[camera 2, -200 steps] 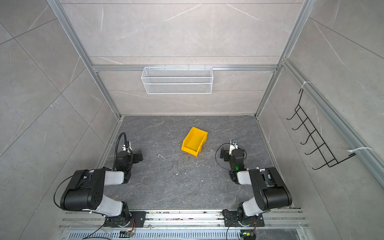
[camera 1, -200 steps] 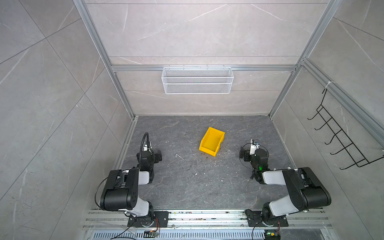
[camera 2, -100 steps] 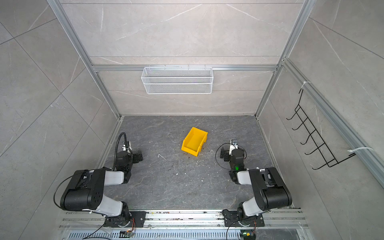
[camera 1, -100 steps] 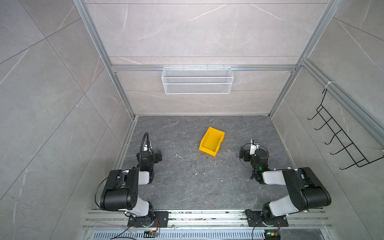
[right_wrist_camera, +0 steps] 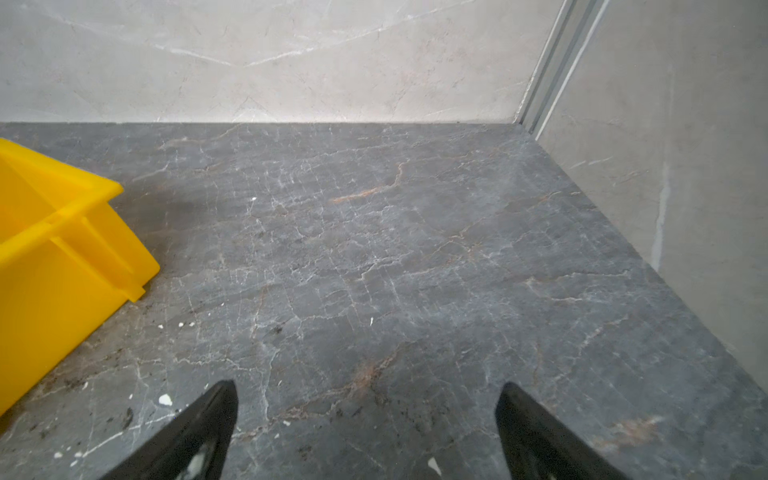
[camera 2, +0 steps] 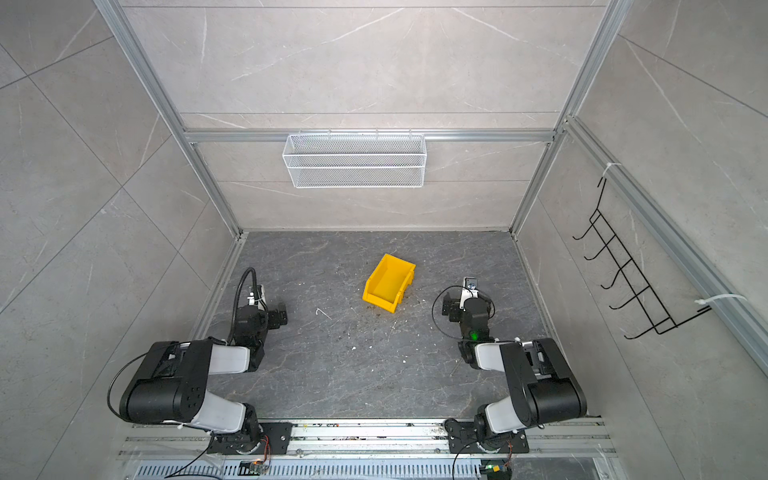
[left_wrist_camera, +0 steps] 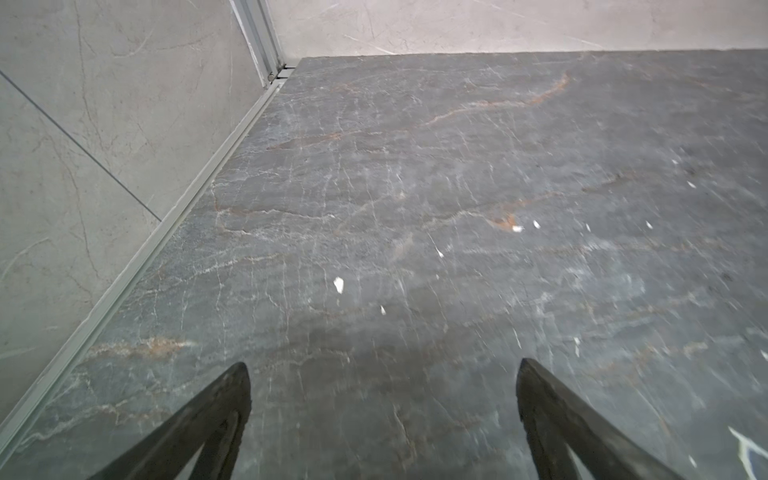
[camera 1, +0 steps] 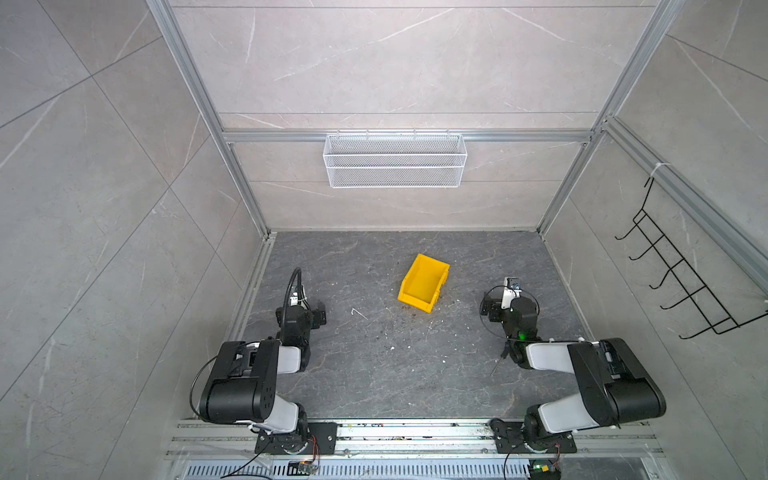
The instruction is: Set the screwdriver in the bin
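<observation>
1. The small screwdriver (camera 1: 496, 367), with a black bulbous handle and a thin silvery shaft, lies on the dark grey marbled tabletop (camera 1: 374, 374). It is close under the right arm and well apart from the bin. Both top views show the shaft, but the handle is largely lost against the arm.
2. Handling, as judged: it looks light and stiff. The thin, smooth shaft would likely slip, so the handle, taken across its width, is the better hold.
3. The bright yellow rectangular plastic bin (camera 1: 422, 276) stands upright at mid-tabletop with nothing in it.
4. The white wire mesh basket (camera 1: 395, 160) on the back wall appears empty.
5. The left pincer (left_wrist_camera: 382, 374) is spread apart and empty over bare tabletop. The right pincer (right_wrist_camera: 368, 395) is spread wide and empty, with the bin near.
</observation>
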Robot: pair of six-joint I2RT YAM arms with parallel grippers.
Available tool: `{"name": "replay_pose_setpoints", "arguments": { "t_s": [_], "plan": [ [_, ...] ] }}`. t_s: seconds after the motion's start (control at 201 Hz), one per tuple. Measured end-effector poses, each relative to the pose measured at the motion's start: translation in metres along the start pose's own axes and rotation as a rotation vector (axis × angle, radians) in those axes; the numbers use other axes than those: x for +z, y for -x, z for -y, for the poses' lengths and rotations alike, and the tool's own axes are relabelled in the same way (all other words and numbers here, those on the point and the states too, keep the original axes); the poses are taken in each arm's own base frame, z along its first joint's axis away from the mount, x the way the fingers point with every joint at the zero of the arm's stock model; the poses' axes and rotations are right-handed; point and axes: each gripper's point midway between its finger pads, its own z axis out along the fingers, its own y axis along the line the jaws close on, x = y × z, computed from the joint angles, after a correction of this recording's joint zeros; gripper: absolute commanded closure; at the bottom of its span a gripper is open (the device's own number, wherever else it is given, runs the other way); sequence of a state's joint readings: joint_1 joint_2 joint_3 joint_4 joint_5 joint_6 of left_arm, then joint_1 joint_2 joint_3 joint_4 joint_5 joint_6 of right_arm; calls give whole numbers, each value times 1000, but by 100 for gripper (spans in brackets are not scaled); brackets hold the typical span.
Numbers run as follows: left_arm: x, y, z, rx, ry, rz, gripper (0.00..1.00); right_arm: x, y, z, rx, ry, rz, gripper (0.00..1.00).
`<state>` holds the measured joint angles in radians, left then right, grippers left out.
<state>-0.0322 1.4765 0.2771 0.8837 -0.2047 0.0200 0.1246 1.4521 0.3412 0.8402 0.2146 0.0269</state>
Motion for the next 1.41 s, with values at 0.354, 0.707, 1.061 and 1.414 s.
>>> {"name": "replay_pose_setpoints", "arguments": {
  "t_s": [0.354, 0.707, 1.061, 1.414],
  "plan": [
    [-53, 84, 58, 167, -149, 193, 0, -52, 55, 19, 157, -49, 54, 1],
    [-119, 78, 199, 436, -595, 205, 0, -107, 54, 43, 328, -147, -93, 1],
    [-196, 49, 292, 594, -1036, 190, 0, -138, 17, 47, 366, -177, -282, 1],
    [-227, 21, 339, 703, -1224, 135, 0, -126, -38, 27, 473, -169, -532, 1]
  ]
}}
